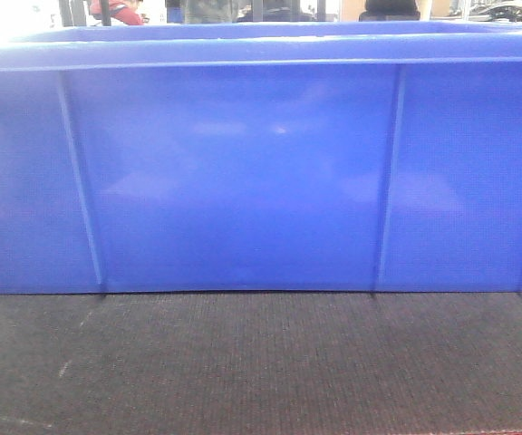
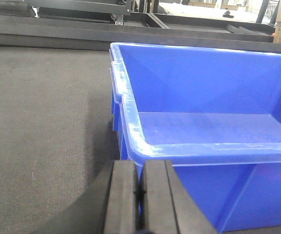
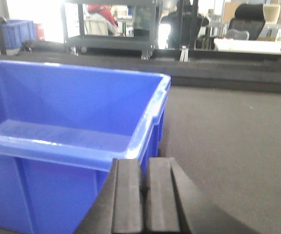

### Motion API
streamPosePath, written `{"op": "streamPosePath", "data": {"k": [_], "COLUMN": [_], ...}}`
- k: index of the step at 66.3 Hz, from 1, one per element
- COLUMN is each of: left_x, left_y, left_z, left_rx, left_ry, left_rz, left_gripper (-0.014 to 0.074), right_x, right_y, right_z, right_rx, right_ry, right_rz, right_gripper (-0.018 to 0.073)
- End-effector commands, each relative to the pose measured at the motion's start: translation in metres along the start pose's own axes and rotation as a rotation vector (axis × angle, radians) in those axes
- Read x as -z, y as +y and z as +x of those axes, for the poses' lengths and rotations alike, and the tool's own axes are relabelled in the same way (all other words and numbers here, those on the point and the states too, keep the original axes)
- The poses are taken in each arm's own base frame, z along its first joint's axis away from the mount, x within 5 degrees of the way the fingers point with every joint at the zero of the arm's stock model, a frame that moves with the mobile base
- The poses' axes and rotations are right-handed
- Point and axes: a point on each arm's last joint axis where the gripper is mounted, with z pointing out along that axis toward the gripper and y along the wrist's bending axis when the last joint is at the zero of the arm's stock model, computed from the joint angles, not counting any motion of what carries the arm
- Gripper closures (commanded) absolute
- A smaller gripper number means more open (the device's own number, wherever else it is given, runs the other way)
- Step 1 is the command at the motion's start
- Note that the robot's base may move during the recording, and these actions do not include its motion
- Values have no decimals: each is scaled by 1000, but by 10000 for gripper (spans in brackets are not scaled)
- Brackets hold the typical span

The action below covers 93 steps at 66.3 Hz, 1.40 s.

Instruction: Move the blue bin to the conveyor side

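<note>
I read the left gripper (image 2: pixel 139 195) pads pressed together, empty, just before the blue bin (image 2: pixel 204 131) near-left corner. Right gripper (image 3: pixel 144 195) likewise closed, at near-right corner. Bin sits on the conveyor (image 1: pixel 261 362), toward my near edge.

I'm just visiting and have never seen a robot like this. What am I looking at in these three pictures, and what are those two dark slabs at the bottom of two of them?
It is a robot with two arms, and these are its cameras. The front picture looks straight at the long wall of a blue bin standing on a dark woven conveyor. The other two cameras sit on the wrists, each looking past its own claw. The dark slabs are the claw's fingers. The left claw sits by the bin's near left corner, the right claw by the near right corner. Both are pressed shut and hold nothing. The bin looks empty inside. Behind the belt you can see dark frames and a workshop.
</note>
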Motion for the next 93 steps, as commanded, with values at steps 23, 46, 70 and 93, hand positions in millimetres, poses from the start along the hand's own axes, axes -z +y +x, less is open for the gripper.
{"op": "streamPosePath", "data": {"k": [23,46,70,93], "left_x": [1,2,-10,-19], "left_y": [-1,-4,11,14], "left_z": [-2,8,77,103], "left_rx": [7,8,-99,-96], "left_ry": [-23,-43,-204,-181], "left_rz": [10,27,-166,-174], "left_gripper": [604,604,604,604], "right_x": [1,1,1,1], "right_y": [0,0,0,0], "right_z": [-3,-3,-3,-3], "right_rx": [20,20,20,20], "right_ry": [-42,-42,-39,-39], "right_rz": [2,2,2,2], "right_gripper": [637,637,637,637]}}
